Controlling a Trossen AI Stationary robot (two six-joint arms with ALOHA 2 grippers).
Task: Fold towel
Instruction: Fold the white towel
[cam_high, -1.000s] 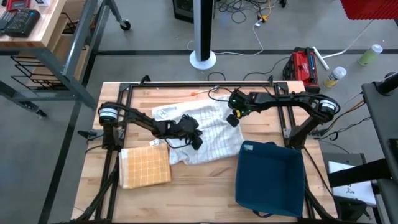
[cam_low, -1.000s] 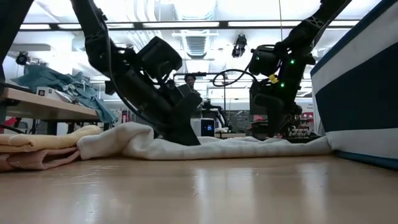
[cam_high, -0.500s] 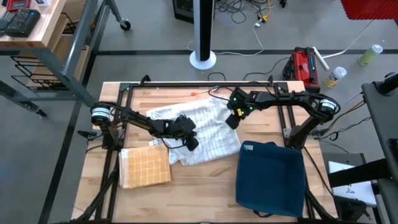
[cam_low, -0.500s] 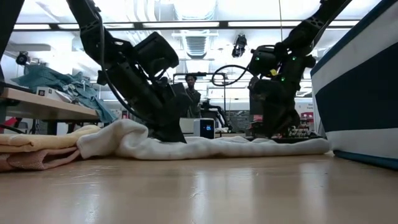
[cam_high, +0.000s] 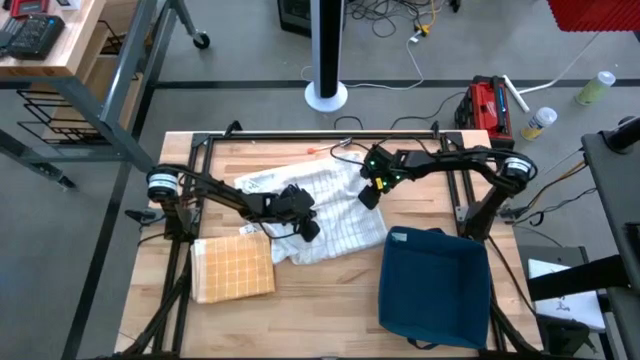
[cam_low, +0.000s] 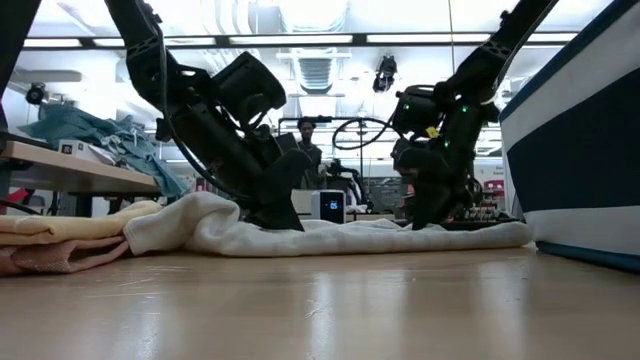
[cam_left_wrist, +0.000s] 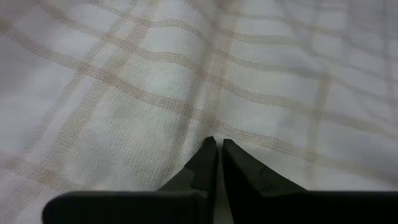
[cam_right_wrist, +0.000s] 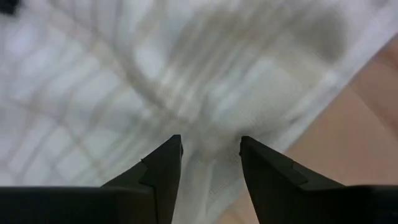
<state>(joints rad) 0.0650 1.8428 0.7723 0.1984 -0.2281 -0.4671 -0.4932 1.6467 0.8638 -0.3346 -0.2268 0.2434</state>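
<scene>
You see white checked cloth towel (cam_high: 325, 205) crumpled mid wooden counter (cam_high: 320, 300). Left gripper (cam_left_wrist: 216, 163) jaws closed, tips on towel. Right gripper (cam_right_wrist: 210, 152) jaws parted over towel edge, holding nothing

Bright overhead ceiling lights, glare behind, right wrist view blurred

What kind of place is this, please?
Probably a robotics lab or workshop: a wooden table on a bare floor, loose cables, a red tool case, and ceiling strip lights.
</scene>
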